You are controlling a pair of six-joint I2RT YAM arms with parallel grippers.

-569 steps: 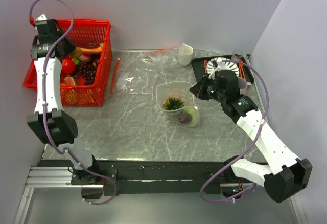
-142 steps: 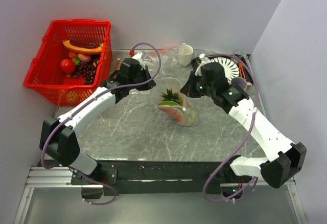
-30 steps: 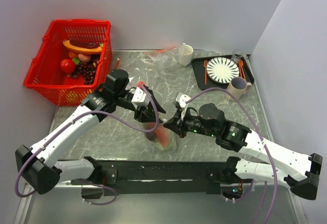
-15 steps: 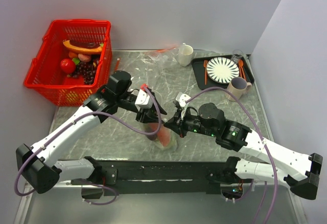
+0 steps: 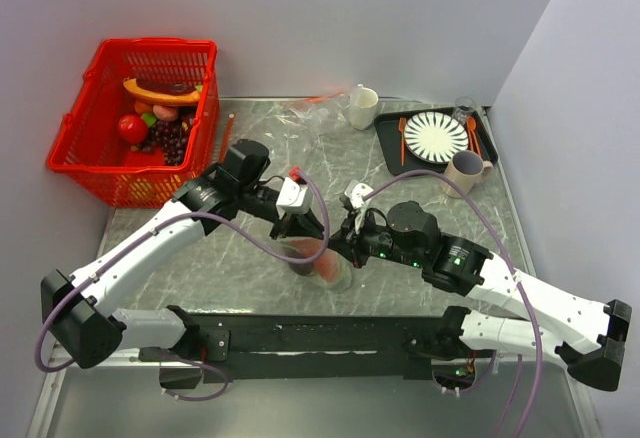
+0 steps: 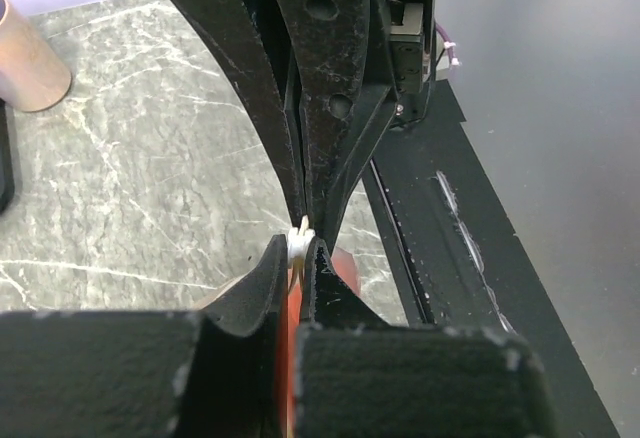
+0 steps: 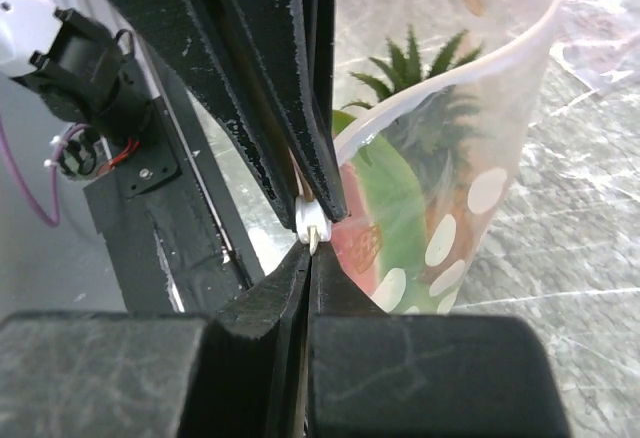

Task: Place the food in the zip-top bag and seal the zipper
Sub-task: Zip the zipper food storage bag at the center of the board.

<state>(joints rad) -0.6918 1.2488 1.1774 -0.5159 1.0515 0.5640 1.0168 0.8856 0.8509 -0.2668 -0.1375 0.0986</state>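
Shifted slightly rightward since half a second ago, the left end effector (image 6: 298, 255) now meets the right end effector (image 7: 310, 248) tip to tip above the counter's middle. Leftmost, a red basket (image 5: 130, 163) of toy produce stands on the grey-green marbled counter (image 5: 230, 258). Next come both end effectors, each clamped shut on the zipper (image 7: 310, 222) of the zip-top bag (image 5: 325, 263), held between them. Inside, the food (image 7: 400, 188) shows a leafy tuft, green and red-orange pieces. Farther right are a white mug (image 5: 362, 108), a black tray (image 5: 390, 143) bearing a striped plate (image 5: 436, 138), and a tan cup (image 5: 465, 170). Pale lilac walls enclose three sides.
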